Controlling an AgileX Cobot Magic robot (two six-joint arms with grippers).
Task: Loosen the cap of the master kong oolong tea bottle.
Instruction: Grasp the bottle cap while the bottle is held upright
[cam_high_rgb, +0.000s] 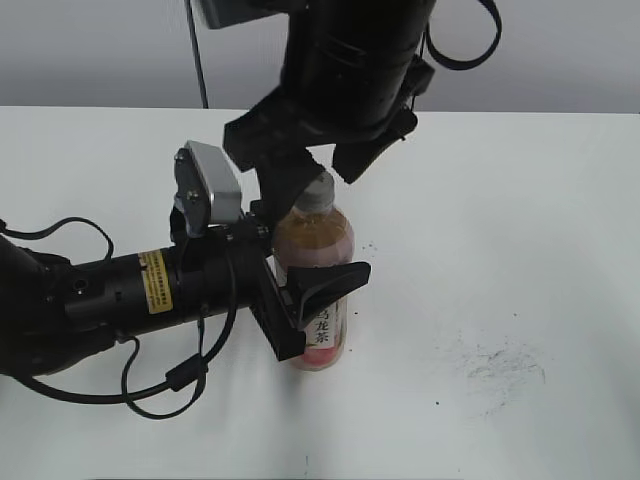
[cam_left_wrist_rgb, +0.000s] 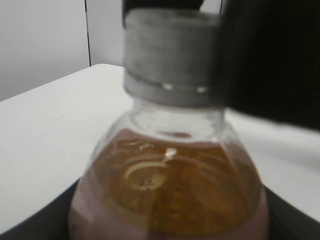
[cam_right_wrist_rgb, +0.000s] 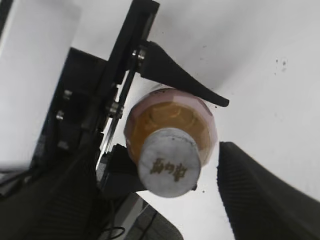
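The master kong oolong tea bottle (cam_high_rgb: 313, 240) stands upright on the white table, amber tea showing above its pink label. My left gripper (cam_high_rgb: 312, 305) is shut on the bottle's body at label height. The bottle fills the left wrist view (cam_left_wrist_rgb: 170, 195), with the cap (cam_left_wrist_rgb: 170, 55) above it. My right gripper (cam_high_rgb: 318, 175) comes down from above and is open, one finger on each side of the cap (cam_high_rgb: 318, 188). In the right wrist view the cap (cam_right_wrist_rgb: 169, 168), grey-white with a dark mark, sits between the right gripper's (cam_right_wrist_rgb: 166, 196) fingers with gaps on both sides.
The white table (cam_high_rgb: 520, 220) has grey scuff marks (cam_high_rgb: 497, 365) at the front right. The left arm's black cables (cam_high_rgb: 165, 380) loop over the table at the front left. A grey wall runs behind.
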